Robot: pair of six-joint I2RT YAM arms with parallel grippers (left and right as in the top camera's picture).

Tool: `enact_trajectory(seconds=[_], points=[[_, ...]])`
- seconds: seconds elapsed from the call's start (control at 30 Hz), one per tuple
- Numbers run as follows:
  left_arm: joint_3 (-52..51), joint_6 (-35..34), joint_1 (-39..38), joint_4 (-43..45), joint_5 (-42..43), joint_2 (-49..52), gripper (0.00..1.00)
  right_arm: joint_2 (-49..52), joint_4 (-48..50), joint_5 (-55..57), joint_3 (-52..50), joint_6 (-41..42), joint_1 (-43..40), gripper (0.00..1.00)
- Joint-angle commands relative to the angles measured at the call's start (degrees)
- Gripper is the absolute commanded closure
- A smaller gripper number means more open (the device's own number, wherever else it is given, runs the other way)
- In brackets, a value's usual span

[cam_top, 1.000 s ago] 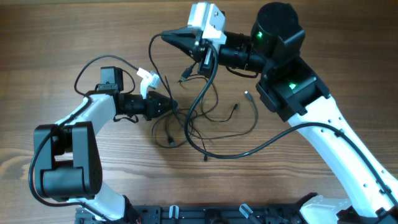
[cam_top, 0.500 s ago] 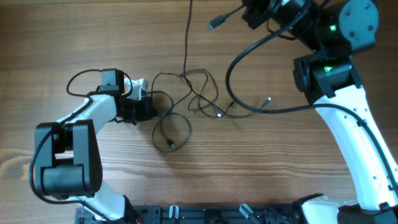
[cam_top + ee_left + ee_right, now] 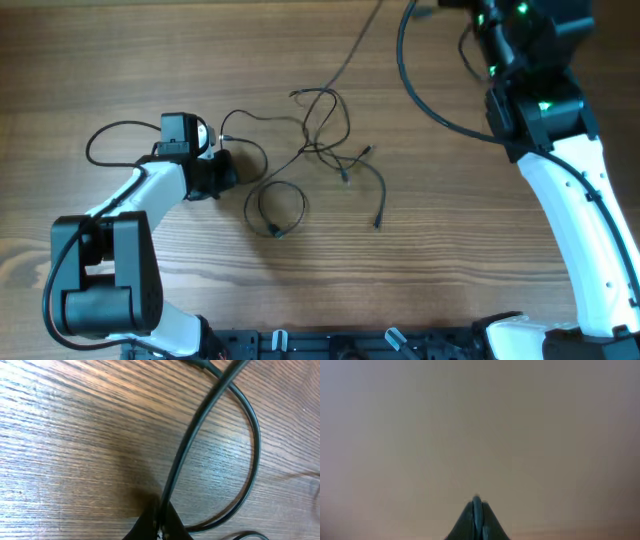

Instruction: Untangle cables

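Note:
The cables (image 3: 322, 130) are thin black cords lying loosely knotted mid-table in the overhead view. One forms a round loop (image 3: 278, 205), and another trails right to a small plug (image 3: 378, 222). My left gripper (image 3: 230, 172) sits low at the tangle's left side, shut on a cable. In the left wrist view that cable (image 3: 200, 425) runs up from the pinched left gripper (image 3: 160, 529). One strand (image 3: 352, 52) rises off the top edge of the overhead view. The right gripper (image 3: 477, 510) is outside the overhead view. In its wrist view it is shut on a thin cord against a blank background.
The right arm (image 3: 560, 170) stretches along the right side, with its thick black wiring (image 3: 420, 80) arcing near the top. The left arm's own wire (image 3: 110, 140) loops at the far left. A black rail (image 3: 330, 342) lines the front edge.
The right gripper has climbed out past the top edge, pulling a strand with it. The tangle has spread out and loosened. The left gripper has drawn slightly left, still pinching its cable.

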Motion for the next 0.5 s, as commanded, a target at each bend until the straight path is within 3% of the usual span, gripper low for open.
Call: enact_trajectory(seconds=[0.0,0.23,0.47], points=[[-4.24,-0.55,1.38,-1.33,-13.35,5.01,0.96,0.76,-10.95,9.31,0.04,-0.57,-0.63,0.96],[-4.24,-0.55,1.36,-0.85,-13.33,5.01,0.95,9.94,-35.67,9.09,-0.81,-0.35,-1.90,0.96],[-4.24,-0.55,1.36,-0.52,-13.33,5.01,0.94,23.96,-45.99,9.09,-0.81,-2.08,-2.12,0.96]])
